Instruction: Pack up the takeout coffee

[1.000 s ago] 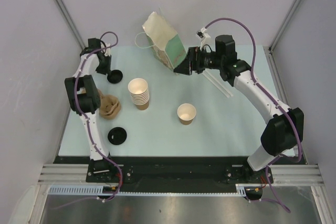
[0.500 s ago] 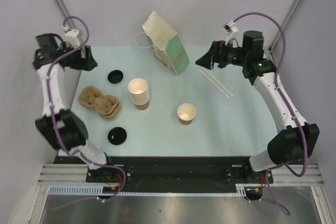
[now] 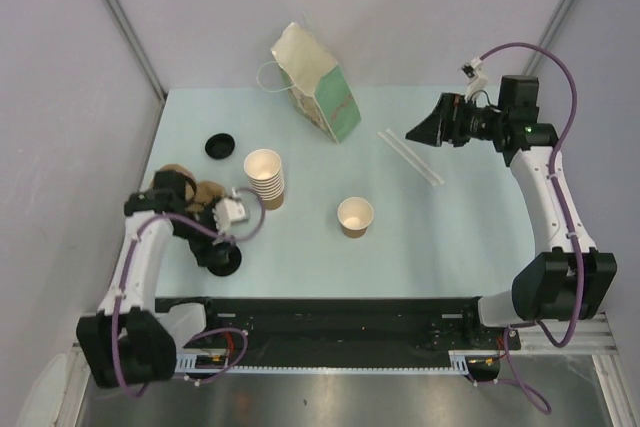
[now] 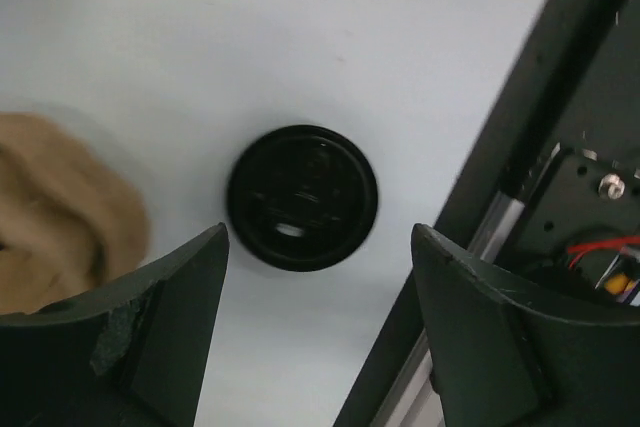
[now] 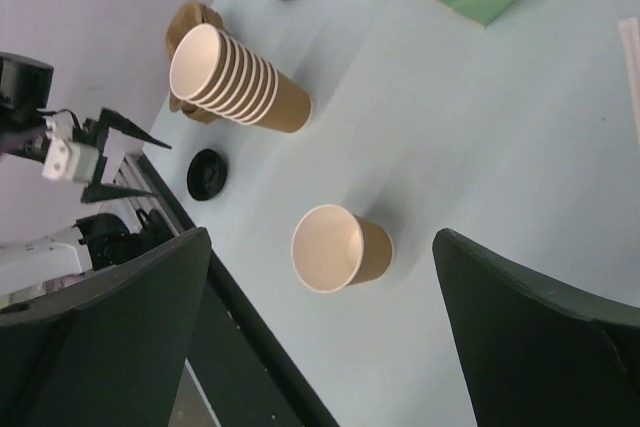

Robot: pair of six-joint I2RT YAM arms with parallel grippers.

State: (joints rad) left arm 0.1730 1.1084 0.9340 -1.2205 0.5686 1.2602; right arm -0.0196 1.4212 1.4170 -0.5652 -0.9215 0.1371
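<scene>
A small brown kraft paper cup [image 3: 355, 217], cream inside, is being seen standing upright and uncovered near the middle of the table [image 3: 450, 237]. A round black plastic lid [image 3: 224, 259] is being seen lying flat, well apart, by the front-left edge.

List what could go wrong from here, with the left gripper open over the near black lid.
The black lid lies flat near the table's front edge; the open left gripper straddling it may scrape the table or nudge the lid toward the rail.
The pulp carrier sits close beside that lid, so a finger could snag it.
The single cup stands lidless and unheld, the right gripper far off; pressing a lid on could tip it.
</scene>
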